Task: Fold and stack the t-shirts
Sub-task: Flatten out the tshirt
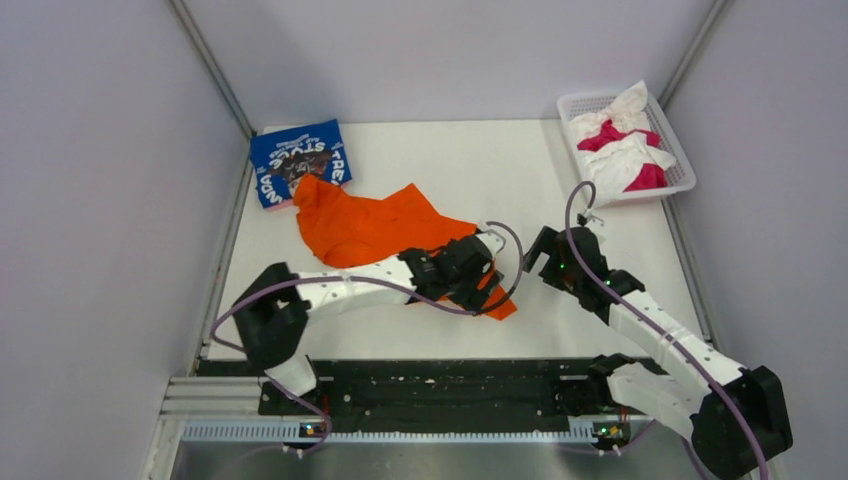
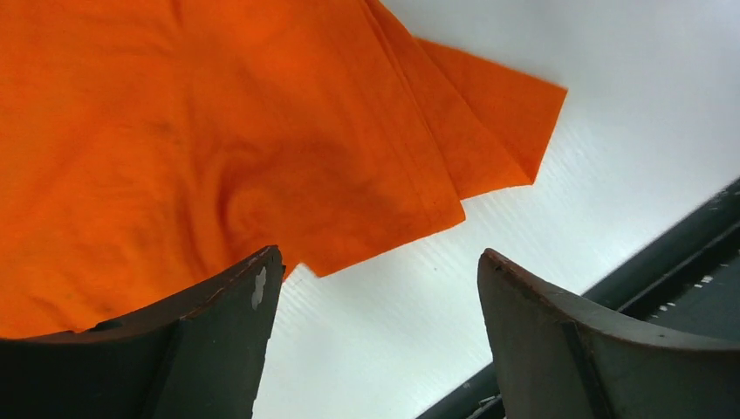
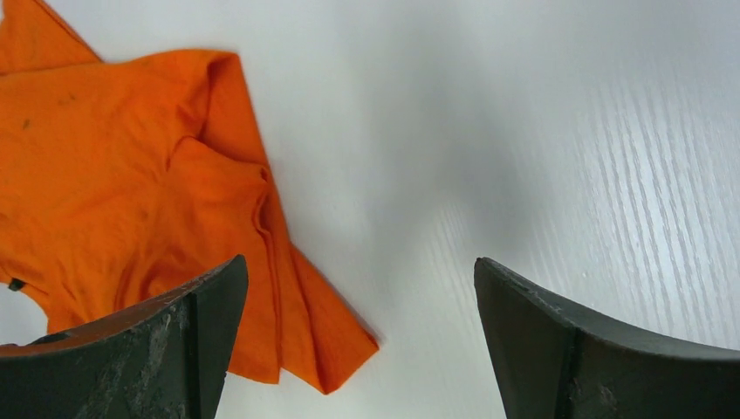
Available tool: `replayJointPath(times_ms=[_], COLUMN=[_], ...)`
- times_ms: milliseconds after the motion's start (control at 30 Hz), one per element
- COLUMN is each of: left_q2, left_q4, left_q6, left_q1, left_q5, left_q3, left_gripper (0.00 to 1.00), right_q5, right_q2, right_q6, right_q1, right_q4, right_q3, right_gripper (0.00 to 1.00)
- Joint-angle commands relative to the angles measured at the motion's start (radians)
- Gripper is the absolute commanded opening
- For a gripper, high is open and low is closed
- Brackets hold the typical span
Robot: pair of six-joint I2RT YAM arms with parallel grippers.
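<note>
The left gripper (image 1: pixel 487 278) hangs low over the near corner of the orange t-shirt (image 1: pixel 360 225), jaws spread wide with nothing between them. In its wrist view the cloth fills the area ahead of and beside its left finger, and a doubled corner points out past the fingertips onto the bare tabletop (image 1: pixel 480 170). The right gripper (image 1: pixel 545 255) is spread just as wide and empty. It sits over bare tabletop, with the same shirt's edge lying off to its left, just beside that finger but not between the jaws.

The orange shirt lies loose and rumpled, partly doubled over itself rather than squarely folded. Its far end reaches away from both grippers to touch the folded blue t-shirt (image 1: pixel 300 160). That blue one lies flat well beyond the left gripper, probably as the base of the stack. More white and magenta t-shirts (image 1: pixel 625 150) wait bunched in the basket (image 1: pixel 683 178), beyond the right gripper.

Judging by the open jaws flanking the shirt's near edge, both arms seem placed to take fresh holds on corners, so the cloth can be drawn flat before folding.
</note>
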Motion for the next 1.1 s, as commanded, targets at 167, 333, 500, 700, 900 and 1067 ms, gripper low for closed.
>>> replayJointPath(times_ms=[167,333,500,700,900,1067], left_q2=[0.265,0.311,0.337,0.367,0.332,0.263], left_q4=[-0.057,-0.06,-0.066,-0.078,-0.081,-0.068], left_q6=[0.029,0.036,0.033,0.022,-0.001,0.01], left_q1=[-0.078,-0.081,-0.098,-0.106,-0.106,-0.104], left_q5=[-0.079,-0.08,-0.074,-0.107,-0.157,-0.191], left_q3=[0.156,0.173,0.176,0.187,0.184,0.149], left_gripper=[0.8,0.77,0.77,0.68,0.51,0.41], right_q5=[0.026,0.03,0.031,0.029,0.024,0.024], right_q2=[-0.042,-0.03,-0.024,-0.023,-0.021,-0.021], right_q6=[-0.004,-0.009,-0.013,-0.015,-0.018,-0.023], right_q1=[-0.007,-0.008,-0.009,-0.013,-0.016,-0.016], right_q4=[-0.022,-0.023,-0.023,-0.025,-0.025,-0.027], right_q3=[-0.014,-0.013,-0.013,-0.014,-0.016,-0.016], right_gripper=[0.99,0.99,0.99,0.99,0.99,0.99])
